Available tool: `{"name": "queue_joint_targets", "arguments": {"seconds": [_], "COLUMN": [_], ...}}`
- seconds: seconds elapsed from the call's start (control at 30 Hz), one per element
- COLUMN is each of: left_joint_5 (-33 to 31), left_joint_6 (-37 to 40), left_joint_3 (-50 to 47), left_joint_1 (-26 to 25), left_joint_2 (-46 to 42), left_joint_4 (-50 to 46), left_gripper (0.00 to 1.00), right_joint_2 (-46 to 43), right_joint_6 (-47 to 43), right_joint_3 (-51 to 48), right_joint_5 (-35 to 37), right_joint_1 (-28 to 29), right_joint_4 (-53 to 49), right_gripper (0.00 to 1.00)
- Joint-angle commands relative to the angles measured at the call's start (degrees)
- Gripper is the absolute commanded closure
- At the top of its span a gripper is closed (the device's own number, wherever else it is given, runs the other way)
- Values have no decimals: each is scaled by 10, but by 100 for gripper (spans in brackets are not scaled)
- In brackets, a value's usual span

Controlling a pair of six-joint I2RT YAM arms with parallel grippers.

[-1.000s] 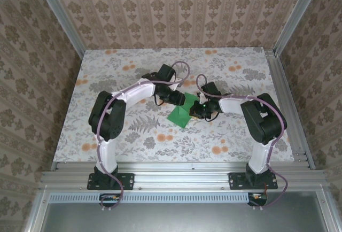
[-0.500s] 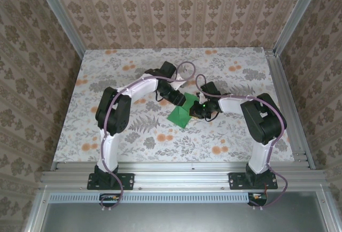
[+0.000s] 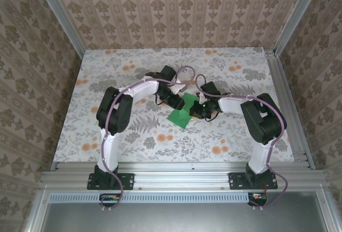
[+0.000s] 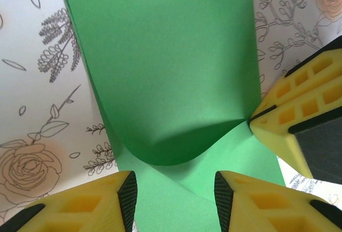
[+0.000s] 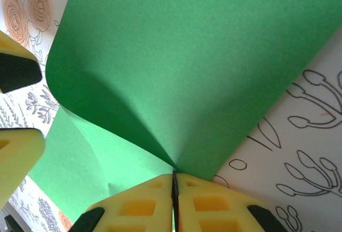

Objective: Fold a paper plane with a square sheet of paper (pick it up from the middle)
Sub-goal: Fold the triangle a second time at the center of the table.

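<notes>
Plainly the paper (image 3: 180,113) was thin, light and floppy: matte green, lying at the middle of the floral worktop (image 3: 133,136), one flap curled over in a soft, unpressed bend. The right fingers (image 5: 144,208) were clamped together on its edge, seemingly the soundest place to pinch. The left fingers (image 4: 107,205) stood apart, straddling the lower layer.

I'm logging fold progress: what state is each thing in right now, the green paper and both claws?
square sheet of paper: bent over itself in a soft curl, not creased flat.
left claw: open, one finger on each side of the curl's end.
right claw: shut, pinching the paper's edge where the curl starts.
</notes>
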Motion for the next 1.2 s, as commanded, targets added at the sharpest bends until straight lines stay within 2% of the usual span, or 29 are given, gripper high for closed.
{"name": "queue_joint_targets", "arguments": {"seconds": [0.0,0.37,0.77,1.17], "left_joint_5": [11,36,39,23], "left_joint_6": [-27,-55,-77,-91], "left_joint_3": [-17,-30,-56,-74], "left_joint_1": [6,8,17,18], "left_joint_2": [3,17,18,21], "left_joint_4": [22,50,74,86], "left_gripper": [54,57,69,74], "right_joint_2": [8,6,2,-29], "right_joint_6": [-8,-8,-6,-2], "right_joint_3": [-1,-1,-2,-2], "right_joint_5": [25,25,26,27], "right_joint_1": [5,6,7,8], "right_joint_4": [-39,-39,-39,-41], "right_gripper": [88,88,87,77]}}
